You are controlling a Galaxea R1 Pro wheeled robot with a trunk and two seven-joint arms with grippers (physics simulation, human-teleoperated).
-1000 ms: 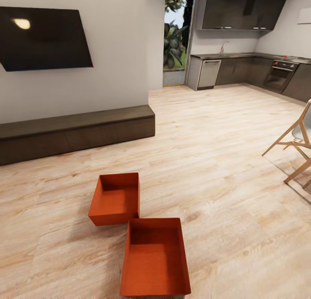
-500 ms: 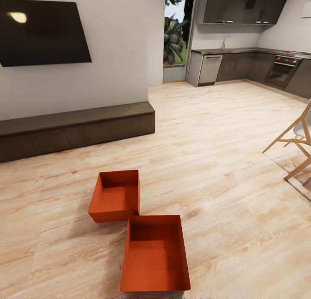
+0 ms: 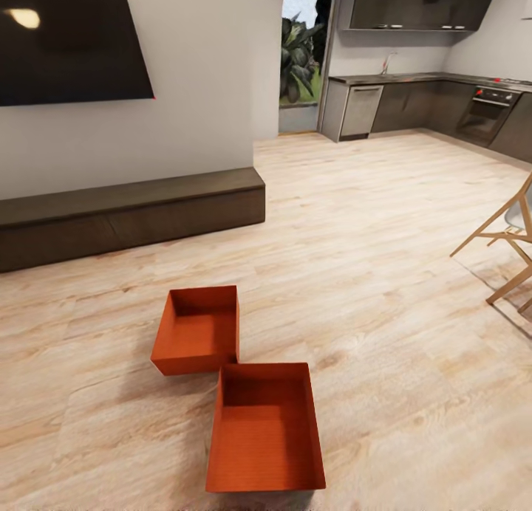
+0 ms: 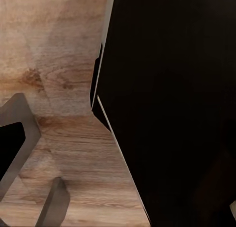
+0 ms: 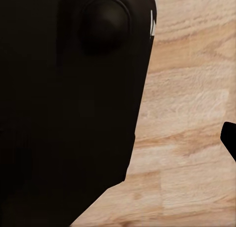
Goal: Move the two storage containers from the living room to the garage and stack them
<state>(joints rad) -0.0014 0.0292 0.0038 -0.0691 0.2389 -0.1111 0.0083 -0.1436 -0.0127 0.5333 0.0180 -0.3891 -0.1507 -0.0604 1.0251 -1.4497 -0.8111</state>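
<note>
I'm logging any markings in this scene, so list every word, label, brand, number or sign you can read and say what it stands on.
None: no readable text stands on anything here.
The two storage containers have plain orange-red walls, no label.
The TV screen is black, showing only a light reflection.
The oven has small red marks near its top edge, too small to read as characters.

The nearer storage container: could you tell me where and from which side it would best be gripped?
Probably by the thin upper rims of the nearer storage container, coming from above: it sits upright and open-topped on the wood floor, its long side walls free, its far corner close against the other container.
</note>
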